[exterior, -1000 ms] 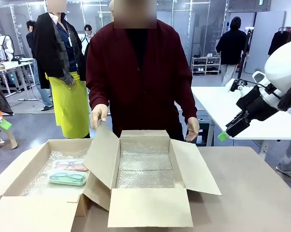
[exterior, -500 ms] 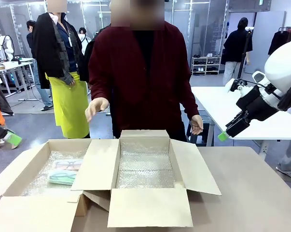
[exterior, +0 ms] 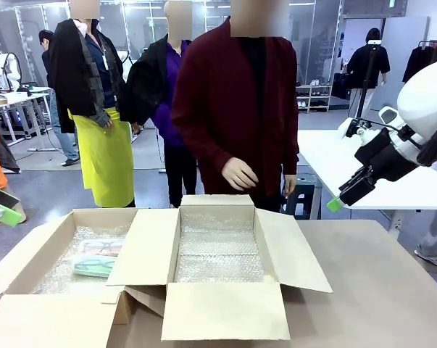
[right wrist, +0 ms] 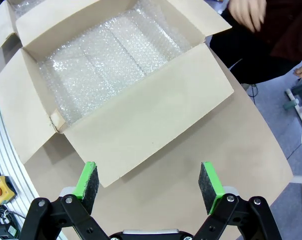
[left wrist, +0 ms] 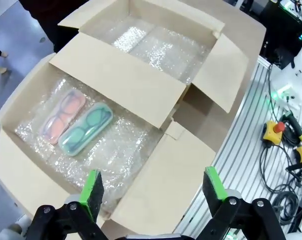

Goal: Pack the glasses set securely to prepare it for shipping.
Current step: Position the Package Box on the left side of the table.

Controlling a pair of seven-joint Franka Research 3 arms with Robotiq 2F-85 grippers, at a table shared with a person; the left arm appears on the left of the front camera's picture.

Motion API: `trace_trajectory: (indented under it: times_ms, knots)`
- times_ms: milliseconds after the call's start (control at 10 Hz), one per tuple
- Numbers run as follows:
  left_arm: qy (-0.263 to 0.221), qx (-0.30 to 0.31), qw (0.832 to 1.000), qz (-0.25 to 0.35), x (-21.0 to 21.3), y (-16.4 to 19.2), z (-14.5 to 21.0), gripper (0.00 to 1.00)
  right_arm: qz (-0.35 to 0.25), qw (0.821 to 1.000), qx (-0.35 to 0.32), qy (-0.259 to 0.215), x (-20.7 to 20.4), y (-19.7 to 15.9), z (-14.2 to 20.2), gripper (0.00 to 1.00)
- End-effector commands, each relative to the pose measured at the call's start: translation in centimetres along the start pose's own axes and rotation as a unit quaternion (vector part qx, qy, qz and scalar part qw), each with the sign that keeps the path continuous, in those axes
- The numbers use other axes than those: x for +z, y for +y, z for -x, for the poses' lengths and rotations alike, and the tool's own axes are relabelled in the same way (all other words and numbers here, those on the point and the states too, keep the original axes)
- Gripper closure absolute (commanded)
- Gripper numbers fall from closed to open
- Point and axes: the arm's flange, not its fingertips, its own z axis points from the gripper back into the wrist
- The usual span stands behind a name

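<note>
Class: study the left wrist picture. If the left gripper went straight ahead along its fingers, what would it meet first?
Probably the bubble wrap lining of the left cardboard box, near its front flap, just short of the mint green case. The left gripper, jaws open, holds nothing. Depth is uncertain.

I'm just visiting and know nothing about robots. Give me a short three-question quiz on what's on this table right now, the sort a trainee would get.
1. True or false: the pink case and the green case lie side by side in the left box.
2. What lines the floor of the right box?
A. Newspaper
B. Bubble wrap
C. Foam blocks
3. Fill in: the left gripper and the right gripper both have their fingers ____.

Key: 1 true; 2 B; 3 open, with nothing between them.
</note>
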Motion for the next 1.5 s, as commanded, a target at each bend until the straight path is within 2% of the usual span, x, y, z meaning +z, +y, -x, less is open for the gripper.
trace_trajectory:
  times_ms: [0, 1400]
  knots:
    - [0.001, -0.002, 1.000, -0.006, 0.03, -0.32, -0.37, 0.00, -0.001, 1.000, -0.002, 0.008, 0.21, 0.14, -0.35, 0.00]
    - [0.001, -0.002, 1.000, -0.006, 0.03, -0.32, -0.37, 0.00, -0.001, 1.000, -0.002, 0.008, 0.21, 0.14, -0.35, 0.00]
